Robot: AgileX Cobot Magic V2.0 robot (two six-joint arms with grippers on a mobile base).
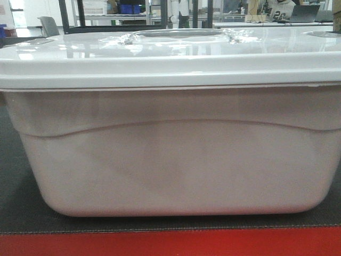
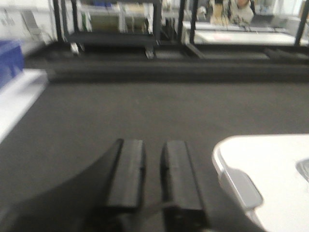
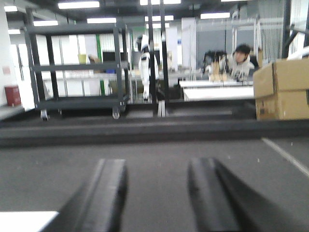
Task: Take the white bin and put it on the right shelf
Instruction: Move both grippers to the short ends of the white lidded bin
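Where the dark matted surface (image 1: 16,213) meets its red edge (image 1: 170,242), the bin (image 1: 170,165) sits lidded and fills the front view, its lid cut off at 3 and 9 o'clock. Behind stand a black rack (image 3: 77,67) and a carton (image 3: 282,89). The left hand (image 2: 153,145) is blurred and empty, fingers a slit apart, with the bin's corner at 4 o'clock. The right hand (image 3: 157,164) is spread wide and empty.
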